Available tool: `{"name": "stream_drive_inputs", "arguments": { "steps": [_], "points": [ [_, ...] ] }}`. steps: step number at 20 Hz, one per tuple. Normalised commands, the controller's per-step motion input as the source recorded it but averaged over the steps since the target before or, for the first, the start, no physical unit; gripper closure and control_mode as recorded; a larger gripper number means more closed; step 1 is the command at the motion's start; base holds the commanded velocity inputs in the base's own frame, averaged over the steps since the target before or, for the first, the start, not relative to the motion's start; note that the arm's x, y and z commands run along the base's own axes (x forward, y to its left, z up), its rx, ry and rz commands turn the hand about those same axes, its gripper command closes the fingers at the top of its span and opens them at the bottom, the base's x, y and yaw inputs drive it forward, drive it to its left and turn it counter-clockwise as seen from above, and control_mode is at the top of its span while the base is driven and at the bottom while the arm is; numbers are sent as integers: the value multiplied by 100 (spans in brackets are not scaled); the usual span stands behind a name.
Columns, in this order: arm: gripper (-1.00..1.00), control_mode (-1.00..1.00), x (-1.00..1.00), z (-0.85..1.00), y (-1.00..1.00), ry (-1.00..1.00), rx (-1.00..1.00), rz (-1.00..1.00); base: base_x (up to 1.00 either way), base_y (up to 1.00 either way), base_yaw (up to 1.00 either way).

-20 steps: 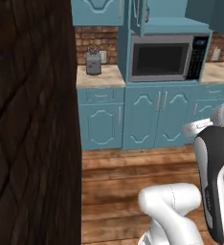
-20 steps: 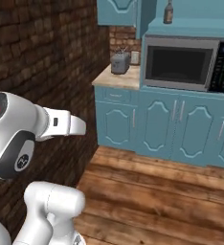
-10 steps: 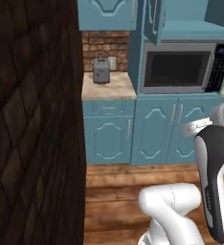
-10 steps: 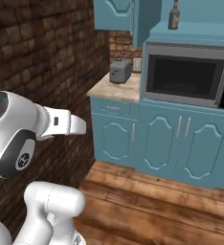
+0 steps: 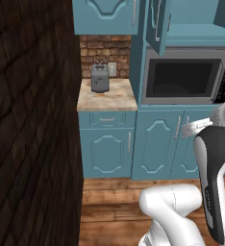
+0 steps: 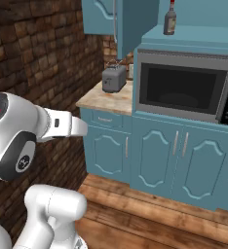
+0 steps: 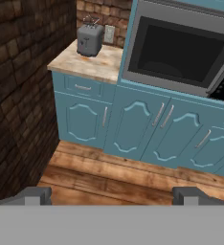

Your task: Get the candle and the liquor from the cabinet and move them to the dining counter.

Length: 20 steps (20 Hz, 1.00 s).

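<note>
Liquor [image 6: 170, 17] on the open cabinet [image 6: 135, 24] shelf above the microwave [image 6: 186, 87], near the shelf's left front edge; not yet fetched. Candle not spotted. Gripper [image 7: 111, 194] jaws spread wide, pinching nothing, aimed down at the floor and lower cabinet doors. Toaster [image 5: 99, 78] at the back of the small counter [image 5: 107, 97]. Nothing delivered; both items left. Arm folded, hand low, well apart from the shelf.
</note>
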Motion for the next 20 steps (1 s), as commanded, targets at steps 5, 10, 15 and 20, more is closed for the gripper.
{"name": "stream_drive_inputs", "arguments": {
  "steps": [5, 10, 15, 20],
  "points": [
    [-100, 100, 0, 0, 0, 0, 0, 0, 41, -64, 7],
    [-100, 100, 0, 0, 0, 0, 0, 0, 36, -72, 8],
    [-100, 100, 0, 0, 0, 0, 0, 0, 45, -68, 7],
    [-100, 100, 0, 0, 0, 0, 0, 0, 58, -58, 5]
  ]
}}
